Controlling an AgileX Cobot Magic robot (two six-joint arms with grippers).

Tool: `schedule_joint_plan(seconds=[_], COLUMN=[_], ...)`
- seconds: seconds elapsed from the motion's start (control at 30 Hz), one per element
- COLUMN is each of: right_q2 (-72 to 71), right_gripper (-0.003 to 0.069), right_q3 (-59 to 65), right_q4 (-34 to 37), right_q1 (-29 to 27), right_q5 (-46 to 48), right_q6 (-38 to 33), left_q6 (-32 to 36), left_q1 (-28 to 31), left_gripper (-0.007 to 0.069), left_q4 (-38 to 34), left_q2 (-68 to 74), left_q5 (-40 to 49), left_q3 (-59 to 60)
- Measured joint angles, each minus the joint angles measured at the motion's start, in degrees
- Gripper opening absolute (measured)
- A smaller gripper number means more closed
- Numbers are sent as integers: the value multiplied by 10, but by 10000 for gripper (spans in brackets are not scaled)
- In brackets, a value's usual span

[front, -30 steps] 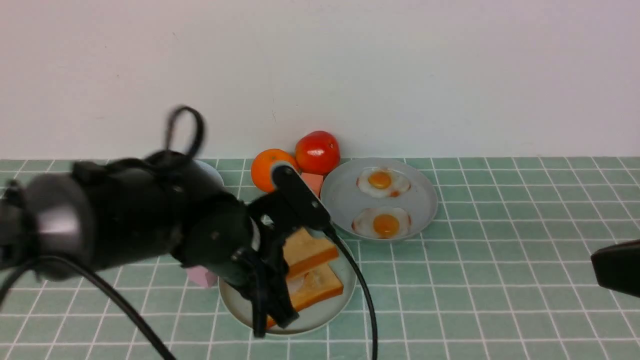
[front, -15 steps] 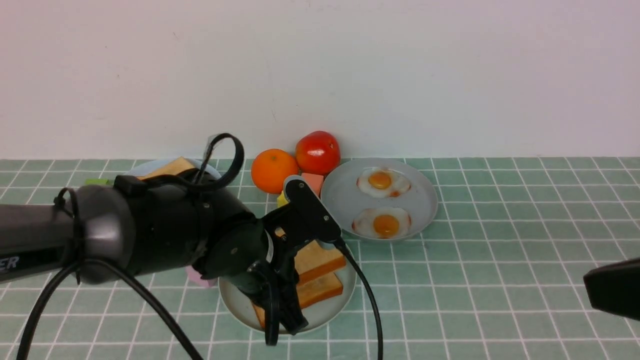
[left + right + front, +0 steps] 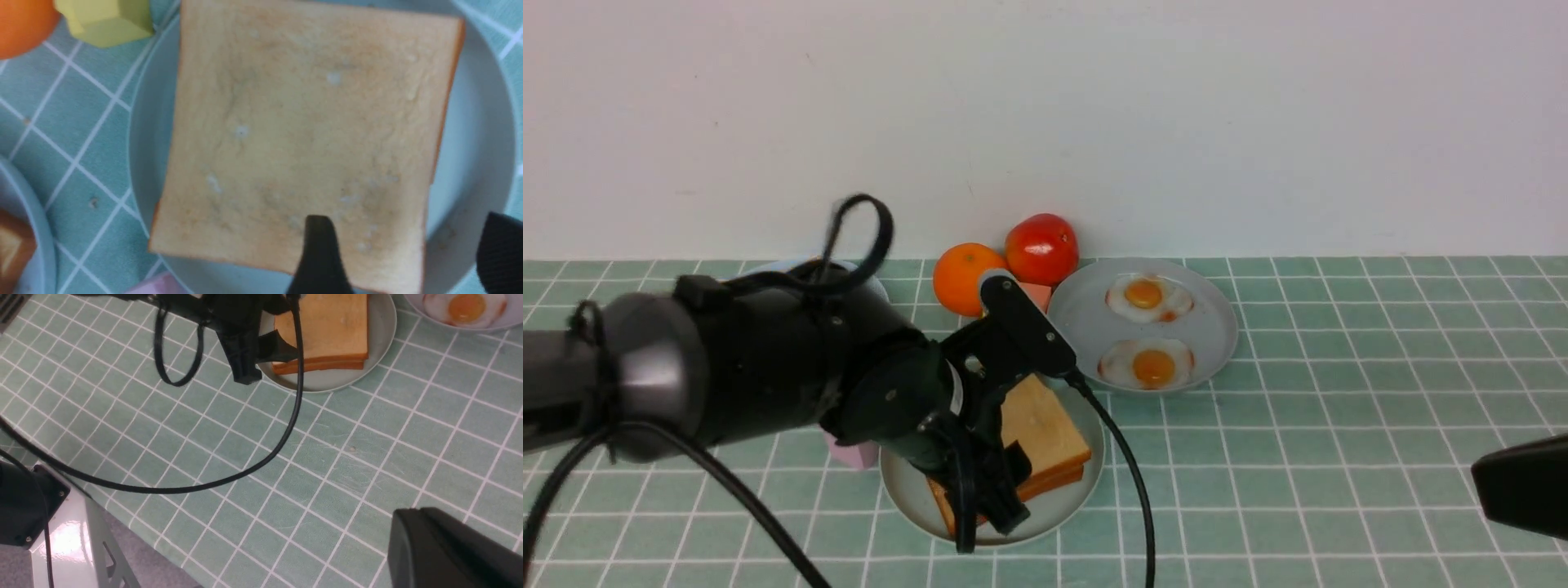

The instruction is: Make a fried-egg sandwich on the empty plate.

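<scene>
The empty plate (image 3: 1068, 505), pale mint green, sits front centre and carries two stacked toast slices. The top toast slice (image 3: 1045, 425) lies flat on the lower one (image 3: 318, 366); no egg shows between them. My left gripper (image 3: 992, 502) hovers at the stack's near corner, open. In the left wrist view one finger (image 3: 320, 253) is over the top slice (image 3: 302, 122) and the other (image 3: 502, 249) stands off past the plate's rim (image 3: 478, 163). My right gripper (image 3: 408, 522) is shut and holds nothing, high over the tiles at the right edge (image 3: 1519, 494).
A grey-blue plate (image 3: 1217, 322) behind and to the right holds two fried eggs (image 3: 1147, 298) (image 3: 1152, 367). An orange (image 3: 956, 278), a tomato (image 3: 1041, 249) and a salmon block (image 3: 1039, 294) crowd the back. A pink block (image 3: 854, 453) lies left of the mint plate. The left arm's cable (image 3: 1131, 490) drapes in front.
The left gripper's jaws have opened. The top toast slice, held tilted before, now lies flat on the lower slice. The right gripper shifted slightly at the right edge.
</scene>
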Motion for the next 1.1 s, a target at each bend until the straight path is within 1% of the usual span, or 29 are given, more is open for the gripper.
schedule_joint_plan(seconds=[0.03, 0.07, 0.1, 0.13, 0.17, 0.2, 0.23, 0.27, 0.33, 0.37, 0.4, 0.43, 0.53, 0.63, 0.73, 0.83, 0.87, 0.9, 1.0, 1.1], right_q2=[-1, -2, -5, -11, -12, -19, -30, -40, -63, -68, -80, -97, -140, -195, -251, -288, -290, -304, -315, -315], right_gripper=[28, 29, 29, 29, 29, 29, 29, 29, 29, 29, 29, 29, 29, 27, 8, 1, 1, 1, 1, 2], right_q3=[0, 0, 0, -1, -1, -1, -5, -8, -10, -10, -10, -10, 3, 27, 56, 88, 88, 113, 155, 207], right_q4=[0, -4, -7, -16, -17, -22, -35, -44, -68, -73, -83, -107, -147, -171, -195, -230, -232, -250, -275, -287], right_q1=[0, 0, 0, 0, 0, 0, 0, 0, 0, 0, 0, 0, 0, 0, 0, 0, 0, 0, 0, 0], right_q5=[0, 1, 1, 3, 4, 7, 10, 10, 16, 19, 27, 47, 90, 118, 121, 117, 116, 92, 22, -86], right_q6=[0, 0, 0, 1, 1, 3, 12, 21, 42, 49, 60, 82, 127, 163, 192, 221, 223, 231, 237, 238], left_q6=[0, -6, -11, -26, -29, -37, -49, -61, -71, -72, -73, -73, -75, -75, -75, -75, -75, -75, -75, -75], left_q1=[0, 0, 0, 0, 0, 0, 0, 0, 0, 0, 0, 0, 0, 0, 0, 0, 0, 0, 0, 0], left_gripper=[509, 506, 496, 460, 460, 419, 346, 256, 133, 92, 32, -11, -13, -13, -13, -13, -13, -13, -13, -13], left_q4=[-3, -33, -50, -78, -78, -91, -108, -115, -124, -127, -132, -143, -172, -192, -198, -200, -200, -200, -200, -202], left_q2=[-2, -35, -49, -91, -97, -126, -179, -235, -307, -339, -371, -418, -540, -653, -763, -838, -842, -872, -889, -890], left_q5=[1, 11, 16, 24, 24, 31, 37, 35, 21, 15, 5, -8, -44, -96, -160, -208, -214, -228, -236, -238], left_q3=[0, 1, 1, 1, 1, 1, 1, 8, 29, 42, 59, 89, 187, 289, 389, 456, 460, 488, 514, 540])
